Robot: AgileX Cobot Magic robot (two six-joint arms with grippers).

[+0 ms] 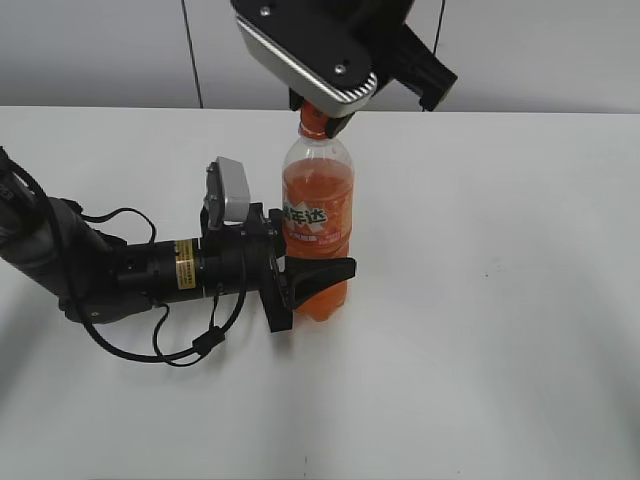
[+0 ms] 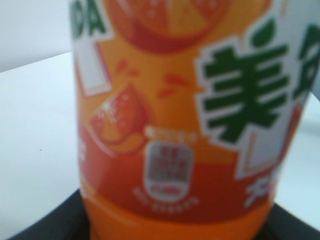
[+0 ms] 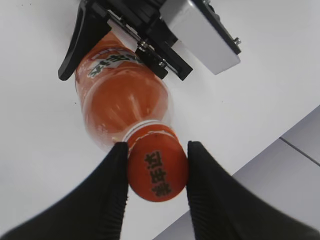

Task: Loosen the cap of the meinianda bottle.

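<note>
The meinianda bottle (image 1: 318,195) stands upright on the white table, full of orange soda, with an orange-green label. My left gripper (image 1: 315,282) reaches in level from the left and is shut on the bottle's lower body. In the left wrist view the label (image 2: 175,125) fills the frame, with dark jaws at the bottom corners. My right gripper (image 1: 325,118) comes down from above and is shut on the orange cap (image 1: 311,122), which it mostly hides. In the right wrist view both black fingers (image 3: 157,167) press the sides of the cap (image 3: 159,175), and the bottle (image 3: 122,100) shows below it.
The white table (image 1: 500,300) spreads around the bottle. The left arm and its loose black cables (image 1: 160,340) lie low across the left of the table. A grey panelled wall (image 1: 100,50) runs behind the table's far edge.
</note>
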